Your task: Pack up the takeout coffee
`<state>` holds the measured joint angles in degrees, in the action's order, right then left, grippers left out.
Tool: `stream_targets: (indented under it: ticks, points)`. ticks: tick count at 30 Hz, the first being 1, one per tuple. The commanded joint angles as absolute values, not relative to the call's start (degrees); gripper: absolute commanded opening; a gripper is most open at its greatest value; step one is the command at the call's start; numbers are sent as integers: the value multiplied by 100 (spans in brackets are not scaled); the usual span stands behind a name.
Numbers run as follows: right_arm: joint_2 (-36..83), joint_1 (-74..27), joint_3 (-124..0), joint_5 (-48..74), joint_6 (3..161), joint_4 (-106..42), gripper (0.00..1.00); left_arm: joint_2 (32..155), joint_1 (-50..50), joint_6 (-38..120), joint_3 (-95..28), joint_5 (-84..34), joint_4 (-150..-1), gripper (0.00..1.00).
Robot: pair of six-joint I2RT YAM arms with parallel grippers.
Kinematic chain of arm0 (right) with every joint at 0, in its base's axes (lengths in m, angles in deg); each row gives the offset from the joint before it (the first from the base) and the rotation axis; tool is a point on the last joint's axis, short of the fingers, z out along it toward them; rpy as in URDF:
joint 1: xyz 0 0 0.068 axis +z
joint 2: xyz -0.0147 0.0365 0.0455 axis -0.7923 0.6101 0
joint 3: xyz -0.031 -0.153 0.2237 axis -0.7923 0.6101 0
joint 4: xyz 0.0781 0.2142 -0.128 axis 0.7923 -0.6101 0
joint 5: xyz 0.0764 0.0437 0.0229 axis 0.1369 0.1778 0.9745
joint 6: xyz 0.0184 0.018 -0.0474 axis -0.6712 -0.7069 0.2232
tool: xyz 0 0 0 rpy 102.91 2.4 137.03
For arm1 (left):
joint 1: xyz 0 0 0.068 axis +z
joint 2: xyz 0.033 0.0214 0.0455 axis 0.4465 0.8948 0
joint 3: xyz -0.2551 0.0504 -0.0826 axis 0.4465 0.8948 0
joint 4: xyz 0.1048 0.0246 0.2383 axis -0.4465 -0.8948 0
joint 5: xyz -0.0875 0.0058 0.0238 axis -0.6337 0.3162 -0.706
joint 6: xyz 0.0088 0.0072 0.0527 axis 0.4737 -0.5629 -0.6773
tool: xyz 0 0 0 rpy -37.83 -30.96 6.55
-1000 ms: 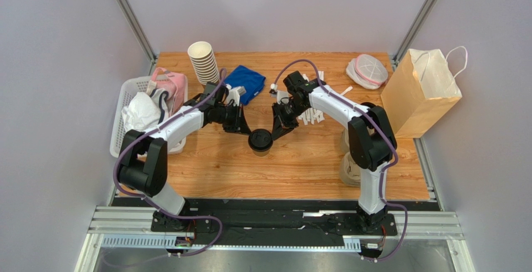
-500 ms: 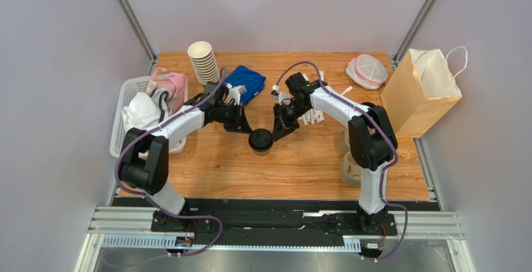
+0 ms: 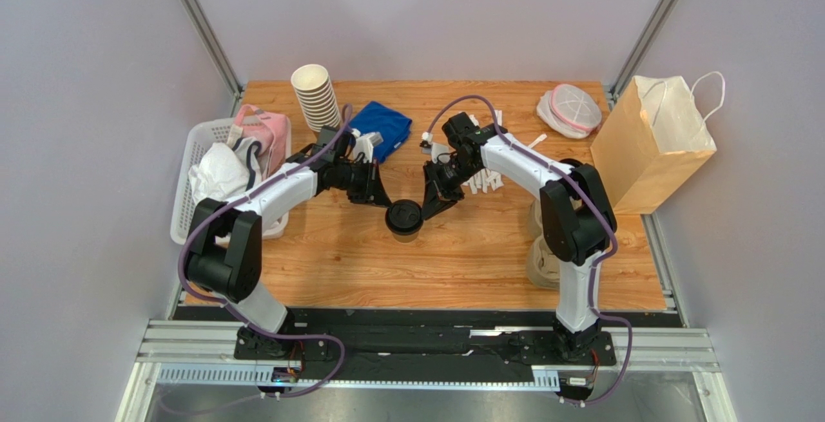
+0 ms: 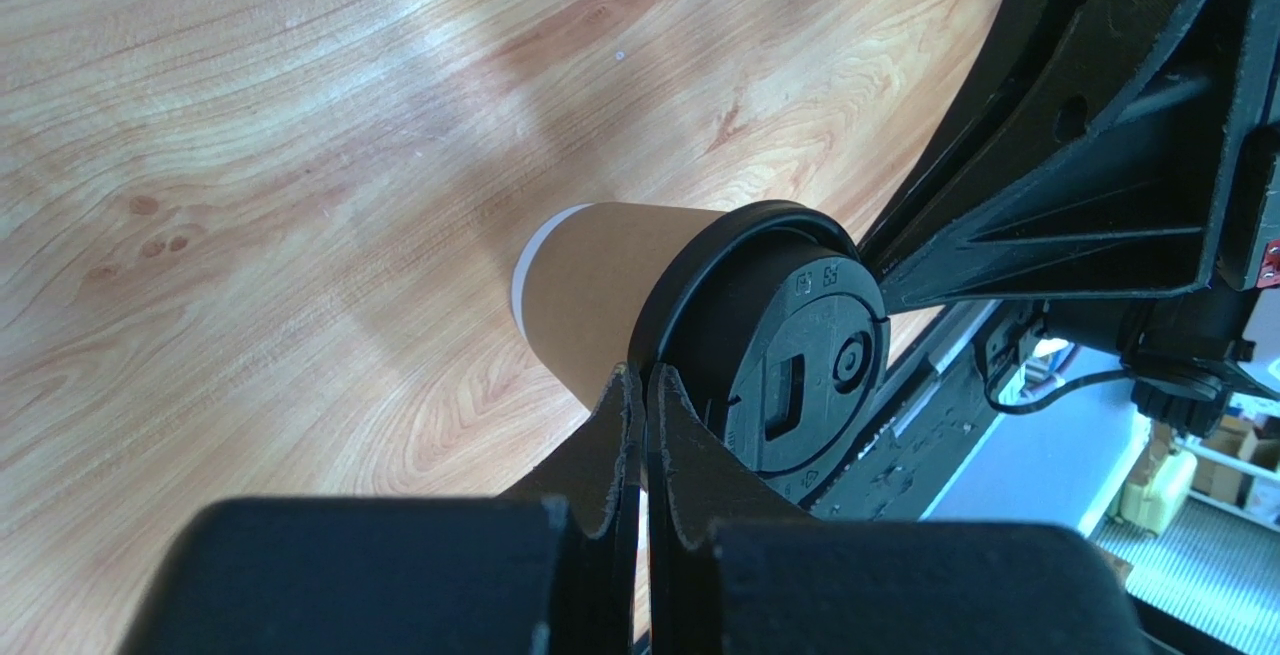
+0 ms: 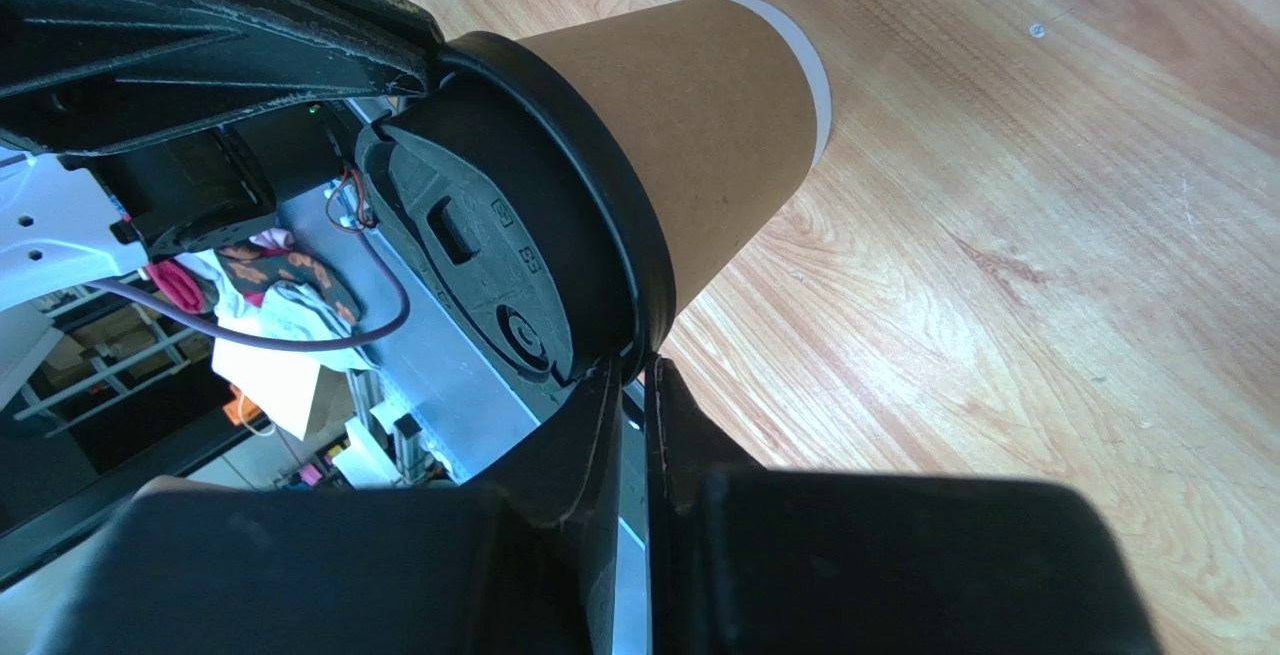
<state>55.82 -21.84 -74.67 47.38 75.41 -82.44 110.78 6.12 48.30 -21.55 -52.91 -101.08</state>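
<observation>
Top view: the takeout coffee (image 3: 404, 217) stands upright mid-counter (image 3: 465, 258), with the left gripper (image 3: 381, 201) at its ten o'clock and the right gripper (image 3: 426, 205) at two.
Left wrist: the closed tips touch the lid rim.
Right wrist: the tips are likewise pinched together at the rim, holding nothing.
The lid is probably being seated. The next move calls for grasping the cup and carrying it toward the pulp cup carrier at three o'clock.

This is a robotics lab test cell: a left arm (image 3: 281, 188) and a right arm (image 3: 528, 166) are bolted to a metal rail (image 3: 426, 347) at the edge of a wooden counter (image 3: 465, 258). Blank grey panels (image 3: 87, 151) on aluminium posts (image 3: 200, 24) box it in. A paper bag (image 3: 651, 147), stacked paper cups (image 3: 315, 96) and a white basket (image 3: 183, 195) of cloths share the set-up.
</observation>
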Motion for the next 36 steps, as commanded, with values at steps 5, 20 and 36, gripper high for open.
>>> stream_targets:
  ticks: [5, 20, 36]
  points:
    - [5386, -1988, -7405, 4269, 7919, -8228, 17, 11051, 490, 4705, -2170, -4889, -10455, 2]
    - [4992, -2059, -7361, 4374, 8051, -8360, 30, 11068, 534, 4731, -2574, -5100, -10517, 21]
    - [4252, -2401, -6948, 4752, 8130, -8140, 46, 10323, 1403, 5194, -2490, -5934, -10052, 39]
